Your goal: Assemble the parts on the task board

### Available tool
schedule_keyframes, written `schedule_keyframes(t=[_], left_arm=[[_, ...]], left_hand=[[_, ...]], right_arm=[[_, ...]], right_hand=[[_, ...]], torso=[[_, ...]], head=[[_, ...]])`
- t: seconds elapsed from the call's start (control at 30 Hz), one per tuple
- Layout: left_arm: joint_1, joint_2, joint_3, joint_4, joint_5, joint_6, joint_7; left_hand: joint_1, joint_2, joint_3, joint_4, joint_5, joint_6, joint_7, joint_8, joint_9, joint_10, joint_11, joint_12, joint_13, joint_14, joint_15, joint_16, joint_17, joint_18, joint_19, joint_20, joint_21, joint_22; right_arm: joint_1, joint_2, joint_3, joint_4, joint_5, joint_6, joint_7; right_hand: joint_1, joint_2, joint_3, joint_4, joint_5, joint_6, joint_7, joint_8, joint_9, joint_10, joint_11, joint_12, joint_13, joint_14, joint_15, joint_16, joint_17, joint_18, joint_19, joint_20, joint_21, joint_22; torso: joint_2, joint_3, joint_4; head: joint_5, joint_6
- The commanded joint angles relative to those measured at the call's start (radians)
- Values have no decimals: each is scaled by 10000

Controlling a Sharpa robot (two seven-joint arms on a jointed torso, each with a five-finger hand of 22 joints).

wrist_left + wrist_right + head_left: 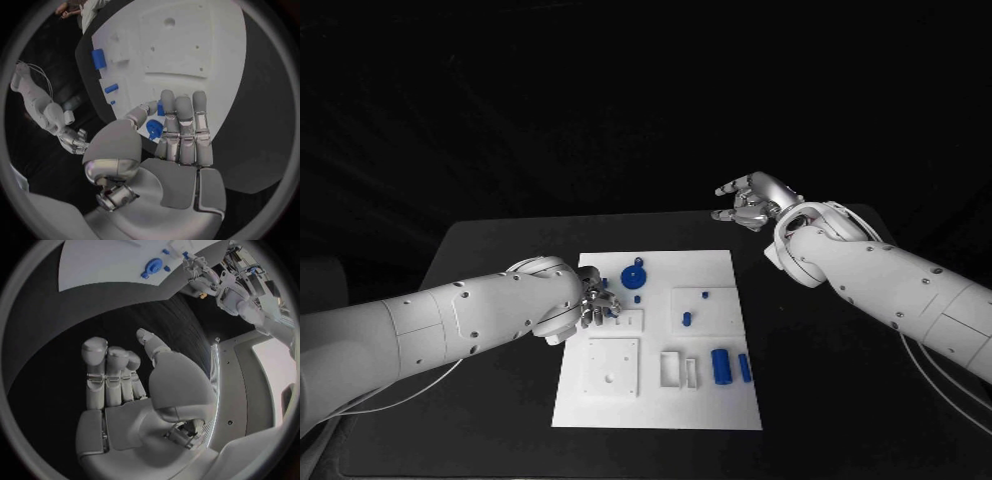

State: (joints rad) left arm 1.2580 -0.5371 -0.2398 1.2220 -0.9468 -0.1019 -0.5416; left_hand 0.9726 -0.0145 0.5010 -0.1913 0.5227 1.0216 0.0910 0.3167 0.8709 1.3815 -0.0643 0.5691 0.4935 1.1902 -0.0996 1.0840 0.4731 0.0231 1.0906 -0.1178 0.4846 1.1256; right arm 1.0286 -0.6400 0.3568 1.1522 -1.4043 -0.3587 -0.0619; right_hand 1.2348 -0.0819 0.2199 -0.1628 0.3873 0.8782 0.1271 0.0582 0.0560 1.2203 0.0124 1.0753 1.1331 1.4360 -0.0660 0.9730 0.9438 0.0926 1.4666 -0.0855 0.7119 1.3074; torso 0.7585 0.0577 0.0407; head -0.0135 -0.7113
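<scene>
Head view: white task board [661, 340] lies flat mid black table [488, 250]. Left hand [593, 303] sits over the board's left edge, fingers pointing toward a small white block [630, 321]; whether it touches anything can't be told here. Round blue part [633, 277] lies near the board's far end, just beyond the left hand. Small blue peg [688, 319] sits on a raised white square right of centre. Blue cylinder [721, 366] and a thinner blue bar [746, 368] lie side by side near the board's near right corner. White square plate [613, 366] sits at near left. Right hand [751, 201] is up off the table beyond the board's far right corner, well apart from it, fingers loosely curled, holding nothing.

Left wrist view: left hand [178, 135] has fingers straight and close together, thumb and forefinger gripping a small blue part. Round blue part [154, 128] shows between thumb and fingers, on the board [206, 40]. Blue cylinder [99, 58] and a small blue peg [111, 88] lie further along.

Right wrist view: right hand [125, 385] empty, fingers half bent and close together over bare table. Round blue part [152, 265] and board [100, 260] lie far off.
</scene>
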Motion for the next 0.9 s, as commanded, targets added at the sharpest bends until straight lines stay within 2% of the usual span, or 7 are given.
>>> schedule_keyframes(t=[0.03, 0.2, 0.23, 0.5, 0.67, 0.9], left_arm=[[-93, 51, 6, 7, -415, -174, 47], [-185, 85, 12, -36, -532, -205, 50], [-196, 90, 12, -46, -543, -206, 49], [-231, 110, 16, -82, -566, -198, 62], [-261, 156, 16, -104, -568, -241, 79], [-291, 180, 17, -116, -579, -325, 105]], left_hand=[[135, 59, 737, -726, -10, 906, -899, 74, 422, -6, -21, 49, -24, 44, 22, -33, -29, -72, 90, 12, -238, 242], [155, 51, 748, -716, -12, 890, -905, 122, 359, -4, -23, 48, -38, 43, 23, -33, -46, -77, 200, 11, -546, 509], [151, 49, 753, -718, -14, 824, -893, 332, 152, -13, -13, 88, -45, 20, 19, 0, -85, -111, 843, 10, -2120, 1956], [140, 58, 738, -729, -21, 838, -903, 305, 178, -12, -25, 100, -37, 48, 16, 11, -79, -120, 912, 5, -2277, 2005], [138, 54, 737, -723, -24, 834, -902, 296, 179, -10, -26, 101, -37, 46, 17, 12, -77, -123, 923, 5, -2297, 2008], [153, 54, 735, -713, -40, 837, -902, 288, 181, -6, -27, 106, -34, 53, 14, 17, -74, -124, 940, 1, -2318, 2014]], right_arm=[[3, 8, 9, 38, 101, -115, 123], [4, 15, 11, 50, 113, -86, 100], [4, 14, 11, 50, 114, -78, 94], [4, 24, 11, 59, 118, -37, 60], [4, 40, 12, 68, 118, -20, 48], [4, 51, 12, 70, 118, 11, 19]], right_hand=[[-44, -73, 54, -12, 25, 6, -9, -12, 14, -25, -21, -11, -6, 20, 12, -54, -8, 157, 547, 26, -51, 761], [-49, -59, 73, -9, 31, 62, -13, -9, 17, -29, -24, -20, -14, 22, 10, -67, -17, 155, 546, 25, -81, 750], [-49, -59, 73, -9, 31, 62, -13, -9, 17, -29, -24, -20, -14, 22, 10, -67, -17, 155, 546, 25, -81, 750], [-49, -59, 73, -9, 31, 62, -13, -9, 17, -29, -24, -20, -14, 22, 10, -67, -17, 155, 546, 25, -81, 750], [-49, -59, 73, -9, 31, 62, -13, -9, 17, -29, -24, -20, -14, 22, 10, -67, -17, 155, 546, 25, -81, 750], [-83, -64, 99, -13, 43, 99, -15, -11, 17, -11, -27, -10, -10, 28, 6, -70, -10, 146, 547, 18, -85, 744]], torso=[[-9, 3, 13], [-6, 11, -14], [-6, 12, -16], [-8, 26, -3], [-13, 7, 3], [-17, 2, 10]], head=[[-41, -36], [-57, -54], [-64, -63], [-132, -62], [-155, -53], [-172, -48]])
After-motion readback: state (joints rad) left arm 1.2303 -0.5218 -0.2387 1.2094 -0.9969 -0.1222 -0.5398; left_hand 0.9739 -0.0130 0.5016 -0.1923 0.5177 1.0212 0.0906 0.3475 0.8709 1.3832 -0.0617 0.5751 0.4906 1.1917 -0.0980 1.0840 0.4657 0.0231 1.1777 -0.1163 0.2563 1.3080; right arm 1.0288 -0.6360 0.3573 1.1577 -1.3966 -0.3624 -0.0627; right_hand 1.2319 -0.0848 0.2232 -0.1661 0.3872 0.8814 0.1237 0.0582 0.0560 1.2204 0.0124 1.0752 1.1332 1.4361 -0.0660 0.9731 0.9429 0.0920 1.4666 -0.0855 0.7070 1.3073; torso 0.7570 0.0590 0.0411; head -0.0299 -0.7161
